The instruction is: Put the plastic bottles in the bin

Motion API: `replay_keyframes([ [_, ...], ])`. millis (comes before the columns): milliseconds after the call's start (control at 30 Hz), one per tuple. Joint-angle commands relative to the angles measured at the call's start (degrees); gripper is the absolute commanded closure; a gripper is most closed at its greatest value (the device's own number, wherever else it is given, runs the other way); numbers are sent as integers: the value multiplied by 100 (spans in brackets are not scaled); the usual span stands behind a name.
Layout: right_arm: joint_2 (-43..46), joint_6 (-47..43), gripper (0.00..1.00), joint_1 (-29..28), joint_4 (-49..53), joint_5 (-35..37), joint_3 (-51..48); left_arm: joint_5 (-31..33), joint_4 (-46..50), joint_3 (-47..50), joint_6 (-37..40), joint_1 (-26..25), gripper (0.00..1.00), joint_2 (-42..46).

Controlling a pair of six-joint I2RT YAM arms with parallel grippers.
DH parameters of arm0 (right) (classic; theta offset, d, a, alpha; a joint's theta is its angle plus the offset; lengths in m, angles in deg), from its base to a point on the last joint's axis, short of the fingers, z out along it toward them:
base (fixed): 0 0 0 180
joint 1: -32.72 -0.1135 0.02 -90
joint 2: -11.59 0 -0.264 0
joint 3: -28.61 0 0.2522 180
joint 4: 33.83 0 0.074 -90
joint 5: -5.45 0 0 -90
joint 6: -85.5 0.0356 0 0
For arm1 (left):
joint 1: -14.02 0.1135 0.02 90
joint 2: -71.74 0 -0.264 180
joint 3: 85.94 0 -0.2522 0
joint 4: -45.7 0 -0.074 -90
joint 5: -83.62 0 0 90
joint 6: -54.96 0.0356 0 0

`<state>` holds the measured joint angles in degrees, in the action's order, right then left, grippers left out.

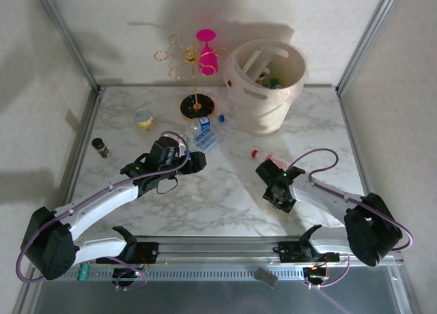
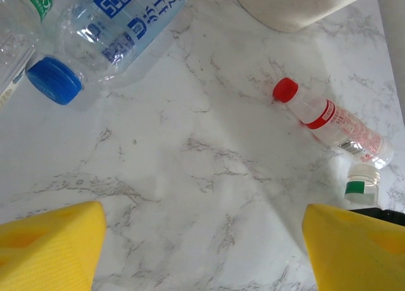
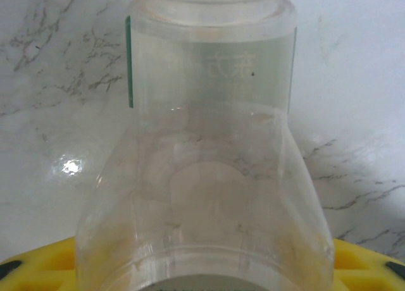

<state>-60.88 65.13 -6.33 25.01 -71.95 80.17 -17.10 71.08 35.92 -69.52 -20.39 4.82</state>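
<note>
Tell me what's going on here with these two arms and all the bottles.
Two robot arms are clearing bottles off a marble table into the bin, which already holds some. The right gripper is shut on a clear bottle with a green band. The left gripper is open over bare tabletop, a blue-capped bottle just ahead. A red-capped bottle lies loose on the table.

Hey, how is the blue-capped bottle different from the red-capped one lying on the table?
The blue-capped bottle looks wide and bulky, while the red-capped bottle is slim. The blue-capped bottle has a blue label with white lettering; the red-capped bottle has a red band and fine print. Both are clear, capped, and lying on their sides on the marble table, outside the bin.
</note>
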Motion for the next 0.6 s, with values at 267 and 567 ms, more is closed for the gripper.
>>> replay_keyframes([
  [267, 754, -9, 57, -50, 579, -128, 1016, 176, 660, -1138, 555, -39, 19, 304],
  [567, 1229, -2701, 61, -191, -303, 170, 2593, 286, 668, -1868, 1144, -39, 20, 611],
])
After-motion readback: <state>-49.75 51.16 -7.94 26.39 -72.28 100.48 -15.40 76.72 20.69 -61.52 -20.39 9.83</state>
